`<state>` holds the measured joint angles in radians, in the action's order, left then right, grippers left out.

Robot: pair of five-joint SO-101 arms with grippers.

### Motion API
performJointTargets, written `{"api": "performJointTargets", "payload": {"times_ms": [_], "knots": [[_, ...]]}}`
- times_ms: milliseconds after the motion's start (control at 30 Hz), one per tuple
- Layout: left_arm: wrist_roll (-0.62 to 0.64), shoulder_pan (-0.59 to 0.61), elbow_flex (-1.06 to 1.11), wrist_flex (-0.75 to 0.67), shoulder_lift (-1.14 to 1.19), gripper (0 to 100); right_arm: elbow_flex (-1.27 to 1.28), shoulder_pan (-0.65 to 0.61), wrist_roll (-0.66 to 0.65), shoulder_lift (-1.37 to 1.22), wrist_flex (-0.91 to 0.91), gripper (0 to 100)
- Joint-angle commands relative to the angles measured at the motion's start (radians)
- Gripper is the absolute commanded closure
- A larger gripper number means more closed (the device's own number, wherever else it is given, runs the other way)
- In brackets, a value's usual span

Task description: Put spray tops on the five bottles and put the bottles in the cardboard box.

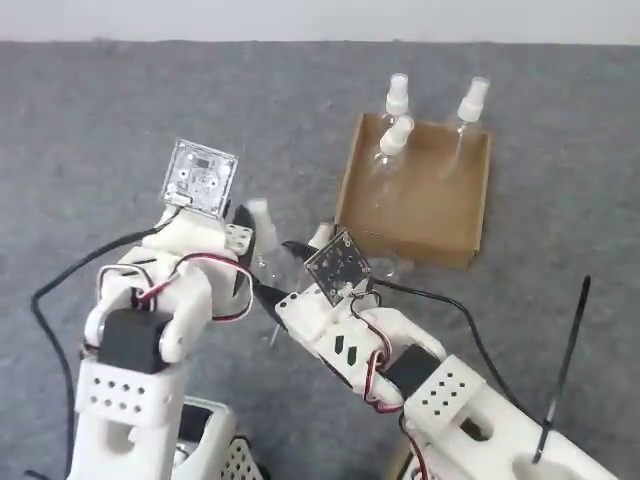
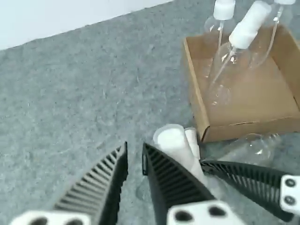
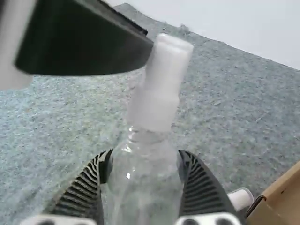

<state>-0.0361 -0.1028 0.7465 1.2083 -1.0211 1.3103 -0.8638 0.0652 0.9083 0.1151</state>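
Grey carpet [image 1: 120,120] covers the table. The right gripper [image 3: 144,163] is clamped on a clear bottle [image 3: 140,194], one black finger pressing on each side of it. A white spray top [image 3: 159,84] sits on this bottle's neck. The left gripper [image 2: 134,152] is up by that spray top. Its two fingers are a little apart with nothing between them, and the top is just beside the outside of one finger. Close by is the cardboard box [image 1: 405,232]. Three bottles with spray tops [image 1: 397,140] stand at its far side, at least one of them inside. One more bottle [image 1: 392,266] lies on the carpet against the box's near wall.
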Motion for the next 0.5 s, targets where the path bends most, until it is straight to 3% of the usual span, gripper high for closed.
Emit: {"api": "performJointTargets", "payload": {"times_ms": [0, 133, 267, 467], "knots": [[-0.006, 0.043, -0.076, 0.000, -0.035, 95, -0.009, 0.044, 0.006, 0.053, -0.021, 99.2], [-0.002, 0.060, -0.035, -0.003, -0.166, 95, -0.052, 0.139, 0.006, 0.054, 0.005, 99.2], [-0.002, 0.061, 0.124, -0.080, -0.293, 94, -0.213, 0.214, 0.009, 0.042, 0.165, 99.2], [0.000, -0.002, 0.381, -0.187, -0.404, 85, -0.420, 0.260, 0.006, -0.013, 0.254, 99.2]]}}
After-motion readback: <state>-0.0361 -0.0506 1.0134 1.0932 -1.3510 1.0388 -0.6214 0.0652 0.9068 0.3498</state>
